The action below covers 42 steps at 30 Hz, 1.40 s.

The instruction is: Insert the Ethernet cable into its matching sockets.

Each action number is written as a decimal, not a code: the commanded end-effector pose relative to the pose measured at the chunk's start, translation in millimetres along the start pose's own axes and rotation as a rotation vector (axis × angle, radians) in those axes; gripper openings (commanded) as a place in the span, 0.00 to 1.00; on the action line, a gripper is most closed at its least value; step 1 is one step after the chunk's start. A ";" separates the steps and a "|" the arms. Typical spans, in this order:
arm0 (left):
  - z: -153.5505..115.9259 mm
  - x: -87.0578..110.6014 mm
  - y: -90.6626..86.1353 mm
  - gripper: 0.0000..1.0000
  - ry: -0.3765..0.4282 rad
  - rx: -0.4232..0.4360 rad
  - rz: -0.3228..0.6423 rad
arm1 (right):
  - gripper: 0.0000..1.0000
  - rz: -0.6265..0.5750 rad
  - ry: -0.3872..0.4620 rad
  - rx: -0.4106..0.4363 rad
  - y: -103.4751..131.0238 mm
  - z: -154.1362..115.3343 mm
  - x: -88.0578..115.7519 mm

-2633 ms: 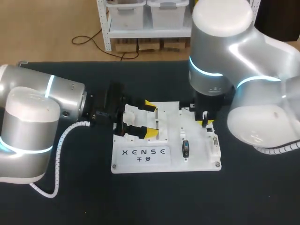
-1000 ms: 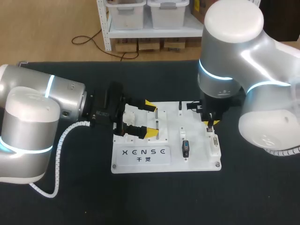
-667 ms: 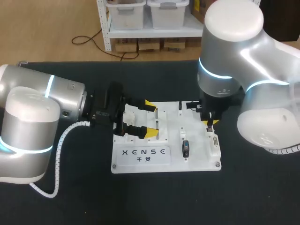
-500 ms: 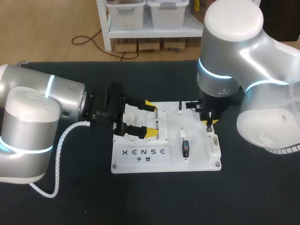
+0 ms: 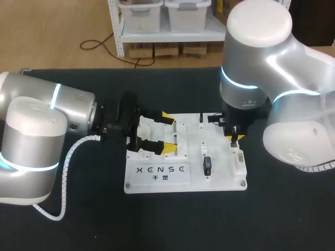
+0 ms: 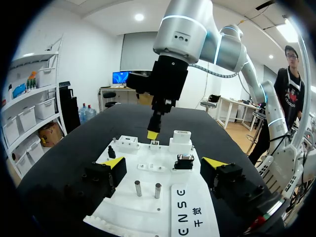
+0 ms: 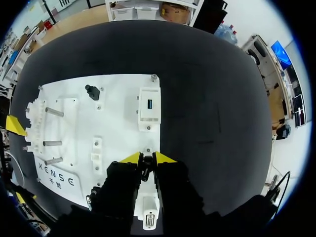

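1. While my left claw (image 5: 168, 132) lies low over the black table (image 5: 94, 219), its two yellow tips stand spread wide. One tip is on each side of the end of the white board (image 5: 220, 178) nearest it, and nothing is pinched between them. I cannot tell whether the tips touch the board.
2. Just ahead of that claw, between its tips, two metal pegs (image 6: 138, 188) stand upright on the board.
3. Further ahead of the left claw sits a dark port block (image 6: 183, 162). A white connector block (image 6: 181, 138) stands just beyond it at the board's far edge.
4. My right claw (image 5: 233, 138) hangs upright over that far edge, pointing straight down. Its yellow tips are held apart by a small black plug pinched between them.
5. The small socket (image 6: 154, 143) sits on the board directly under the right claw's tips and very close to them. I cannot tell whether they touch it.
6. I cannot make out the Ethernet cable itself in any view.
7. From the right wrist, the port block lies ahead of the right claw, apart from its tips. A small black knob (image 7: 91, 90) stands further ahead and off to one side. The white connector block lies under the claw's body, behind the tips.
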State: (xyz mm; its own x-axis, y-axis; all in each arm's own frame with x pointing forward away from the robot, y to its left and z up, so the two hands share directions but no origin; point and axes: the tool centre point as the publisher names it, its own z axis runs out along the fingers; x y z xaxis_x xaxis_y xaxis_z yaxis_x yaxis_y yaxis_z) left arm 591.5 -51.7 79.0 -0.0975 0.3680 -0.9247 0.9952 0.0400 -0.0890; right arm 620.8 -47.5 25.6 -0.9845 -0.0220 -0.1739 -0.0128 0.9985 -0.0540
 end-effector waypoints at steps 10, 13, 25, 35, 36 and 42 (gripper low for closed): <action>0.0 1.6 -0.4 1.00 -0.006 -0.003 0.003 | 0.00 -0.002 0.009 0.009 -0.2 13.6 2.1; 0.0 1.6 -0.4 1.00 -0.006 -0.003 0.003 | 0.00 -0.005 0.014 0.010 0.4 15.4 3.0; 0.0 1.6 -0.4 1.00 -0.006 -0.003 0.003 | 0.00 -0.008 0.019 0.024 -0.6 20.4 4.0; 0.0 1.6 -0.4 1.00 -0.006 -0.003 0.003 | 1.00 -0.005 -0.053 -0.020 1.5 -1.1 -6.6; 0.0 1.6 -0.4 1.00 -0.006 -0.003 0.003 | 1.00 -0.005 -0.053 -0.020 1.5 -1.1 -6.6; 0.0 1.6 -0.4 1.00 -0.006 -0.003 0.003 | 1.00 -0.005 -0.053 -0.020 1.5 -1.1 -6.6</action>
State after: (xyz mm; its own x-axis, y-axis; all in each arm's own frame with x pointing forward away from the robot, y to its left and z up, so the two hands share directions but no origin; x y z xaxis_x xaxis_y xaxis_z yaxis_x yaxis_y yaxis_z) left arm 591.5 -51.7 79.0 -0.0975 0.3680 -0.9247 0.9952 0.0399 -0.0890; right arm 629.2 -44.7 28.0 -0.9756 -0.0314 -0.2171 -0.0241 0.9991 -0.0360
